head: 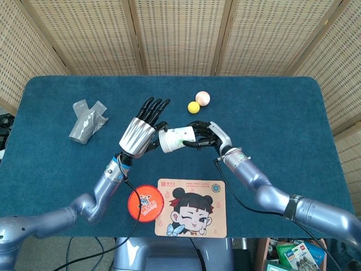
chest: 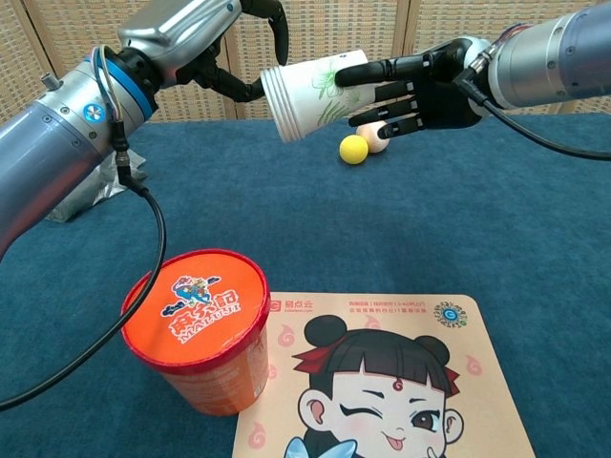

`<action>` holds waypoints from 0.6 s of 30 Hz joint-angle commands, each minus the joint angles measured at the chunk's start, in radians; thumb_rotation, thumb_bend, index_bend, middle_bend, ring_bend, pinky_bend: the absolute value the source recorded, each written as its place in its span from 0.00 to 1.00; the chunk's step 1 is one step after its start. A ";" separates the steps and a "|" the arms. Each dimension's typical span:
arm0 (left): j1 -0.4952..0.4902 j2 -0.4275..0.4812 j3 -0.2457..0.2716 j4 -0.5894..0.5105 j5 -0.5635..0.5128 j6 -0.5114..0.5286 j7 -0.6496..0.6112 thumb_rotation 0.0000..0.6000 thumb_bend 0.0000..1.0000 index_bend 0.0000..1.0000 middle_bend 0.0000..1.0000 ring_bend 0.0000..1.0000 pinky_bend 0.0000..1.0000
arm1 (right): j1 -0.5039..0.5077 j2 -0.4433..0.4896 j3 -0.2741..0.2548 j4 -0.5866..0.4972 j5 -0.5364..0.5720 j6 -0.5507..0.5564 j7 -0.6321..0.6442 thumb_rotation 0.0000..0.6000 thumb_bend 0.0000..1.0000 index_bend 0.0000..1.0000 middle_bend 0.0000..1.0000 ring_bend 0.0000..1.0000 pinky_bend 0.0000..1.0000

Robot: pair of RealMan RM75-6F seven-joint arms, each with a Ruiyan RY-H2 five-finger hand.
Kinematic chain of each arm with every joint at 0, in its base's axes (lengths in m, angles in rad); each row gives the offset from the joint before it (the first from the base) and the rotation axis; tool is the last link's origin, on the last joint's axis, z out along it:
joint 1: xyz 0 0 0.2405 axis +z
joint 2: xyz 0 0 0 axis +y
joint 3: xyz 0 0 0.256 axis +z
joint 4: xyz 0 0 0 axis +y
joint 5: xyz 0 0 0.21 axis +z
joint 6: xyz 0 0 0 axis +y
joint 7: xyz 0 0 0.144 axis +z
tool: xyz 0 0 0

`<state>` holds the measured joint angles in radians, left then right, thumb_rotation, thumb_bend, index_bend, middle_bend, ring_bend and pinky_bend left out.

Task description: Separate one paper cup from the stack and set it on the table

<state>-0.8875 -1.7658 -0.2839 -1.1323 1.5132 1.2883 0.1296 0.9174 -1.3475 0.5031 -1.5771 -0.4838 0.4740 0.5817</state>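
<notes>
I see one stack of paper cups held on its side above the blue table, open rims toward the left hand. The rim edges show it holds several nested cups; I cannot count them exactly. It sits over the middle of the table, not touching the cloth.

Right hand: fingers wrapped around the base half of the stack, gripping it. In the head view the same hand sits just right of the stack.

Left hand: most fingers extended and spread, pointing away toward the screen. In the chest view one dark finger reaches to the stack's rim and another arches above it. I cannot tell whether it has a real pinch on the outer cup or only touches the rim.

Other items, counted:
- Two small balls, one yellow and one pink, touching, behind the stack.
- One crumpled grey bag, far left, well apart.
- One orange-lidded tub, at the near edge.
- One cartoon-face mat, touching or just beside the tub on its right.
</notes>
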 commanded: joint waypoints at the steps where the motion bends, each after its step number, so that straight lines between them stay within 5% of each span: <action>1: -0.002 -0.004 0.000 0.004 -0.003 0.000 0.001 1.00 0.48 0.54 0.00 0.00 0.00 | -0.001 0.000 0.001 0.002 -0.002 -0.002 0.002 1.00 0.55 0.58 0.59 0.47 0.71; 18: -0.010 -0.018 -0.003 0.017 -0.023 -0.001 0.001 1.00 0.57 0.69 0.00 0.00 0.00 | -0.013 0.006 0.003 0.009 -0.017 -0.013 0.009 1.00 0.55 0.58 0.59 0.47 0.71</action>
<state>-0.8979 -1.7835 -0.2861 -1.1151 1.4902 1.2867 0.1310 0.9047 -1.3413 0.5059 -1.5684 -0.5010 0.4613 0.5911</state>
